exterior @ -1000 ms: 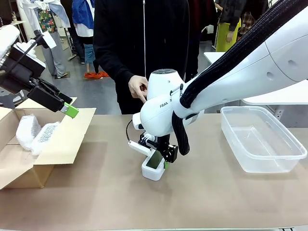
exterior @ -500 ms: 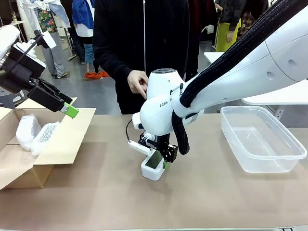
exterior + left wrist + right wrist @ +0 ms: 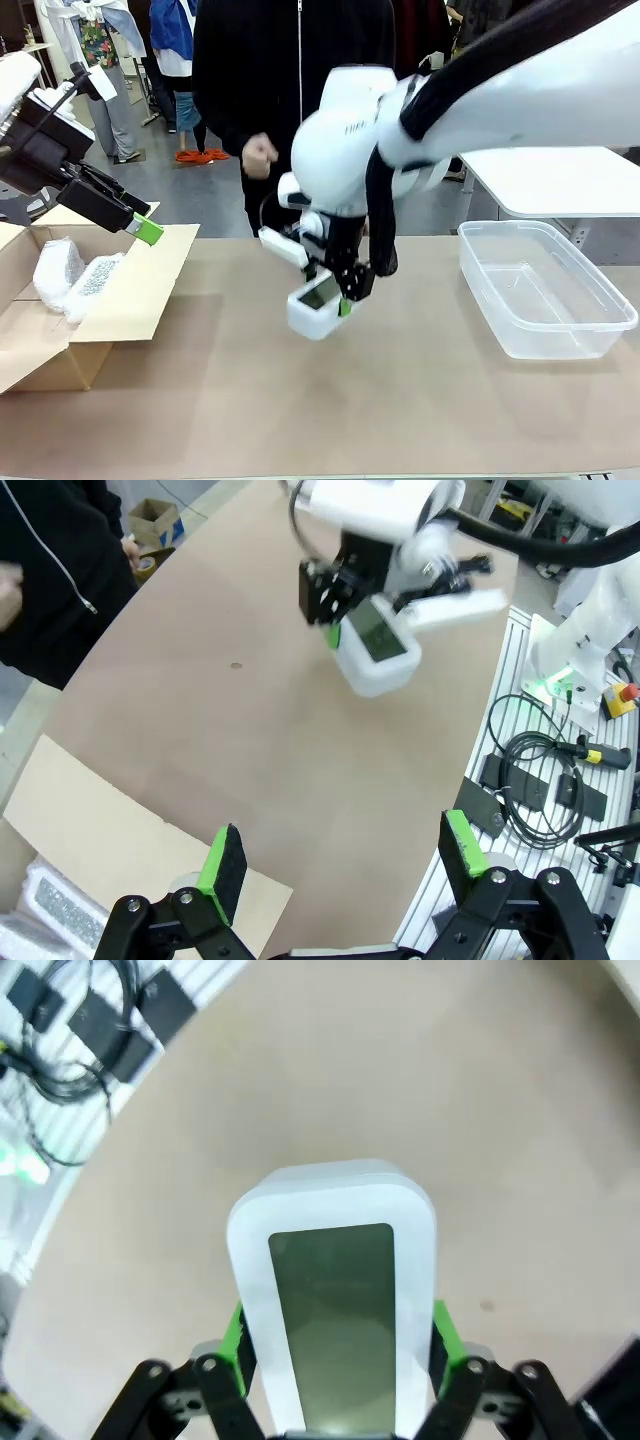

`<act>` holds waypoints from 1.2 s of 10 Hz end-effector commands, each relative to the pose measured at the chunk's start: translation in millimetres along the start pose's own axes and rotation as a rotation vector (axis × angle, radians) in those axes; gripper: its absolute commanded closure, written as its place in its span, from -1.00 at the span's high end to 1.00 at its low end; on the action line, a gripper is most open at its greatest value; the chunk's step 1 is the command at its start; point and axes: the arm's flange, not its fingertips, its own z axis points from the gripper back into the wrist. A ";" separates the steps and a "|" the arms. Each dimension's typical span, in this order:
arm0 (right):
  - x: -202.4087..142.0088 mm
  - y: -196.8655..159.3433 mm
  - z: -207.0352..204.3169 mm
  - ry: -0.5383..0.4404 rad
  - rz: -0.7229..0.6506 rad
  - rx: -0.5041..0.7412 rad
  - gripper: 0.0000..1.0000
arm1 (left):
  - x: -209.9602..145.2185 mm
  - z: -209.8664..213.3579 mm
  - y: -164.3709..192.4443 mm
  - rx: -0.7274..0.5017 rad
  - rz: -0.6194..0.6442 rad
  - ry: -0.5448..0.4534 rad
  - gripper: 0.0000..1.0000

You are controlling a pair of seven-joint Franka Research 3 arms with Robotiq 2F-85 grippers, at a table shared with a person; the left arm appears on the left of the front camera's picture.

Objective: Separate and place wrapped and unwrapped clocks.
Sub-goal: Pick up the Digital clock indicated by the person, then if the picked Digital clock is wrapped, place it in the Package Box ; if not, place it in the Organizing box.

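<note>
The bare clock [image 3: 316, 306] hangs clear of the brown table [image 3: 420, 400] near its middle, clamped across its short sides by the right gripper [image 3: 336, 296], its long axis running out along the fingers and its grey screen up. The clear plastic tub [image 3: 545, 290] lies well off toward the robot's right, so this arm is the nearer one for that carry. Two bubble-wrapped clocks [image 3: 70, 275] sit in the cardboard box [image 3: 120, 300] at the left, where the left gripper [image 3: 345, 860] hovers spread wide and empty

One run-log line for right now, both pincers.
right pincer: shut on bare clock, above table | left pincer: open, over cardboard box
</note>
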 end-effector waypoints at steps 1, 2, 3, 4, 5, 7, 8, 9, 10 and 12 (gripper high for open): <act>19.0 12.9 39.1 0.056 -0.095 -0.042 -0.09 | -0.3 -0.4 0.3 0.006 0.005 0.003 1.00; 28.9 19.2 56.4 0.057 -0.099 -0.070 -0.09 | -0.3 -0.4 0.3 0.006 0.005 0.003 1.00; 36.1 25.0 67.2 0.047 -0.113 -0.108 -0.09 | -0.3 -0.4 0.3 0.006 0.005 0.003 1.00; 31.7 22.0 67.3 0.011 -0.148 -0.128 -0.09 | -0.3 -0.4 0.3 0.006 0.005 0.003 1.00; 33.9 20.9 71.6 0.047 -0.093 -0.098 -0.09 | -0.3 -0.4 0.3 0.006 0.005 0.003 1.00; 33.9 20.9 71.6 0.047 -0.093 -0.098 -0.09 | -0.3 -0.4 0.3 0.006 0.005 0.003 1.00; 33.9 20.9 71.6 0.047 -0.093 -0.098 -0.09 | -0.3 -0.4 0.3 0.006 0.005 0.003 1.00; 33.9 20.9 71.6 0.047 -0.093 -0.098 -0.09 | -0.3 -0.4 0.3 0.006 0.005 0.003 1.00; 33.9 20.9 71.6 0.047 -0.093 -0.098 -0.09 | -0.3 -0.4 0.3 0.006 0.005 0.003 1.00; 33.9 20.9 71.6 0.047 -0.093 -0.098 -0.09 | -0.3 -0.4 0.3 0.006 0.005 0.003 1.00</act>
